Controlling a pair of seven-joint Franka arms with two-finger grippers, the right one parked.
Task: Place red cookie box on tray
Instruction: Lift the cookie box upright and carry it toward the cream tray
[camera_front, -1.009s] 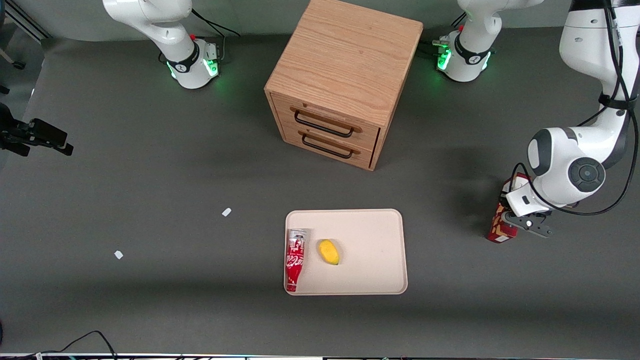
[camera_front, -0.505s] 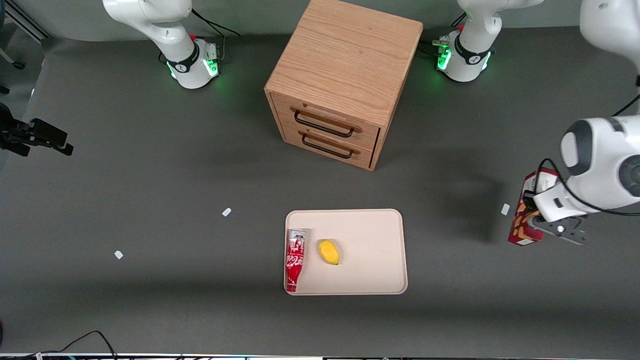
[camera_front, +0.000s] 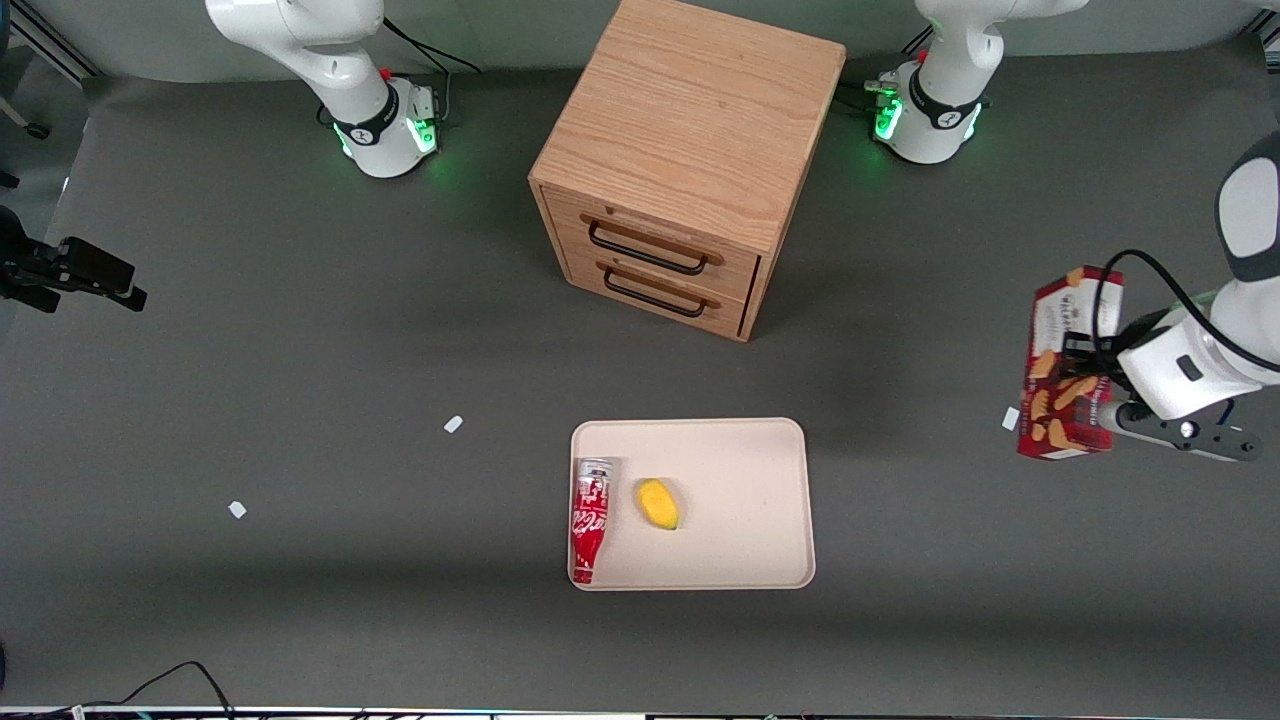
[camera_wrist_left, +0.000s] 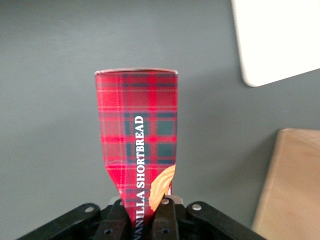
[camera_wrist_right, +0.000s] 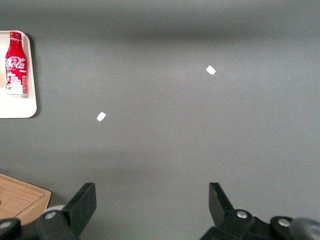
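The red cookie box (camera_front: 1070, 360), a slim tartan carton with tan cookies printed on it, hangs in the air at the working arm's end of the table, well off to the side of the tray (camera_front: 740, 450). My gripper (camera_front: 1100, 400) is shut on the box's upper part. In the left wrist view the fingers (camera_wrist_left: 167, 220) pinch the broad faces of the box (camera_wrist_left: 137, 145), which sticks out away from my gripper (camera_wrist_left: 145, 215). A corner of the beige tray (camera_wrist_left: 280, 40) shows in that view.
A red soda bottle (camera_front: 590, 520) and a small yellow fruit (camera_front: 658, 503) lie on the tray's half toward the parked arm. The wooden drawer cabinet (camera_front: 690, 150) stands farther from the front camera than the tray. Small white scraps (camera_front: 1010, 418) lie on the grey table.
The gripper has lifted the red cookie box off the table and carried it farther toward the working arm's end. A white scrap that was under the box now shows.
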